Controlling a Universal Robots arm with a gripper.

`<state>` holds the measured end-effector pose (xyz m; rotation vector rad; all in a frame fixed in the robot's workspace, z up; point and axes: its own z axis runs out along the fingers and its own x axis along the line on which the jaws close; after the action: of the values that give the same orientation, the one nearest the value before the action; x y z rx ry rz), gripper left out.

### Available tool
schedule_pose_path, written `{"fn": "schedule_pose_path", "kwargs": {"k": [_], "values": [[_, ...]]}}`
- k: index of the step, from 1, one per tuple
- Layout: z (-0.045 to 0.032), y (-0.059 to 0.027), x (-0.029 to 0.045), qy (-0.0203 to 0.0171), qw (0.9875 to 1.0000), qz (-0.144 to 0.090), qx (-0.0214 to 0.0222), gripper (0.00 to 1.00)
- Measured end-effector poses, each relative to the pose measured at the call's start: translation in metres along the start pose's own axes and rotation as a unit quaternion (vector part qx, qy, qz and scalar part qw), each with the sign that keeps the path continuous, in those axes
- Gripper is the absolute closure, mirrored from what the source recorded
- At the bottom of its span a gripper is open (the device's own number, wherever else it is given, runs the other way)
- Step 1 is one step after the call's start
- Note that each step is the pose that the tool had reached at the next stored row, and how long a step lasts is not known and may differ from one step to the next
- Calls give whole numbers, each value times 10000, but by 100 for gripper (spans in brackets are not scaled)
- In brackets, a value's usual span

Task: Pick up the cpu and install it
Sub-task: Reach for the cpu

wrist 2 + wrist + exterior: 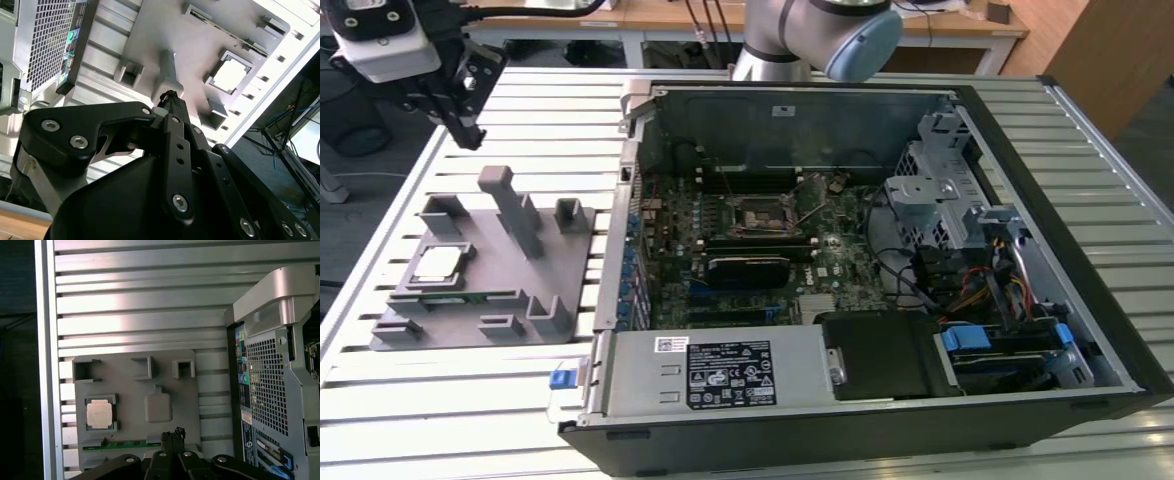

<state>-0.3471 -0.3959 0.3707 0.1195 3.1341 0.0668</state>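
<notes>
Gripper [464,135] above tray [487,282] with cpu [438,264]

A slatted metal surface [520,110] is carrying a grey plastic tray [494,285] with upright posts, sitting toward the exterior view's left. Just beside it, an open black computer case [1087,230] is lying on its side, exposing a green motherboard [674,240] and a silver power supply [720,372].

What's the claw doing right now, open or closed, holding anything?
Claw: closed, holding nothing; it hangs above the grey tray, where the cpu lies.
</notes>
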Motion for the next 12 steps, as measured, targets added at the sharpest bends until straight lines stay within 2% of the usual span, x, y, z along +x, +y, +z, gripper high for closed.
{"fn": "schedule_pose_path", "kwargs": {"k": [12], "values": [[17,-15,217,20,10000,1,2,89]]}}
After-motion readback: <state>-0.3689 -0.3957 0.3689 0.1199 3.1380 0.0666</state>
